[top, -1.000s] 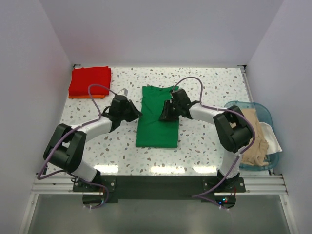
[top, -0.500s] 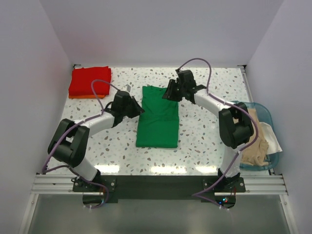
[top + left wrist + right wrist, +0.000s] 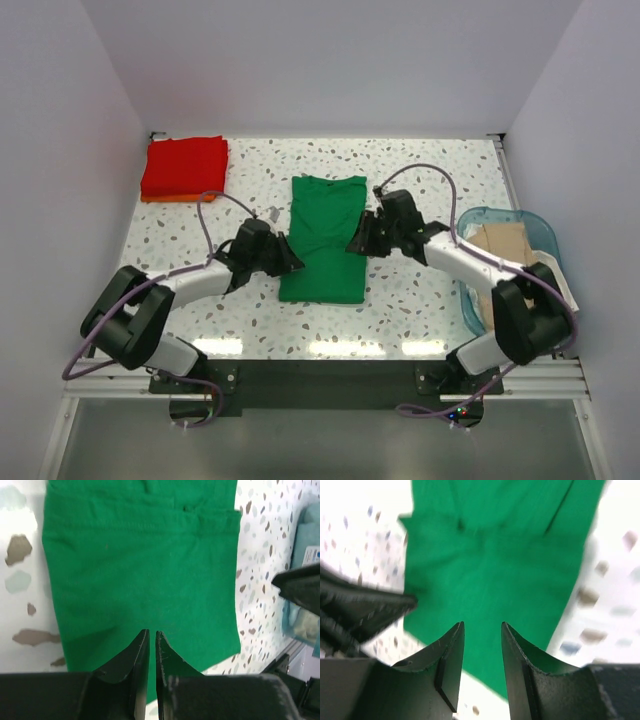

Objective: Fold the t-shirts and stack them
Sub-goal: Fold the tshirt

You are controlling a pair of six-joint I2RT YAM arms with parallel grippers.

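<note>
Left jaws are nearly pressed together, gripping nothing, at the left edge of the green shirt (image 3: 323, 235). Beyond them, a folded red shirt (image 3: 184, 166) sits in the counter's (image 3: 420, 290) far left corner. The green shirt lies folded mid-counter. Right jaws stand apart, empty, over its right edge. A blue basket (image 3: 540, 222) at the right edge holds beige cloth (image 3: 505, 245).

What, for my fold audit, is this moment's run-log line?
green t-shirt: folded, flat on table | left hand: nearly shut, empty, at its left edge | right hand: open, empty, at right edge
</note>
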